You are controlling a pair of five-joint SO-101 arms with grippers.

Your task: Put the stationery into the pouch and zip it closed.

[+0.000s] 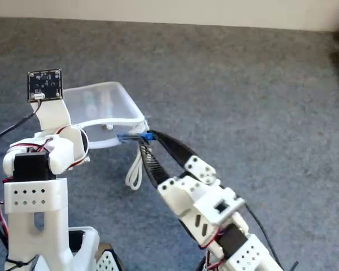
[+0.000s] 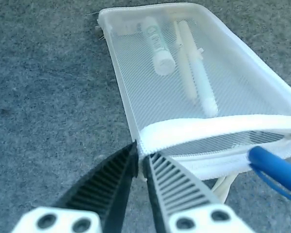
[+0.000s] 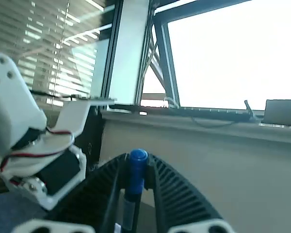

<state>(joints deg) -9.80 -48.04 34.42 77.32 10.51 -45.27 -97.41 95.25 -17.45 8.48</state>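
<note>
A translucent mesh pouch (image 1: 104,104) lies on the grey carpet with its zip rim (image 2: 218,128) gaping. Inside it lie a white tube with green print (image 2: 157,43) and two white pens (image 2: 196,73). My left gripper (image 2: 141,154) sits at the pouch's near corner, its fingers nearly together and pinching the rim there. My right gripper (image 1: 147,137) is shut on a blue pen (image 1: 147,136) whose tip is at the pouch mouth. The blue pen (image 2: 274,167) pokes in beside the rim. The same blue pen (image 3: 137,158) stands between my right fingers.
A white cord loop (image 1: 134,172) trails from the pouch onto the carpet between the two arms. The left arm's white body (image 1: 45,158) stands close by the pouch. Open grey carpet (image 1: 254,84) spreads to the right and behind.
</note>
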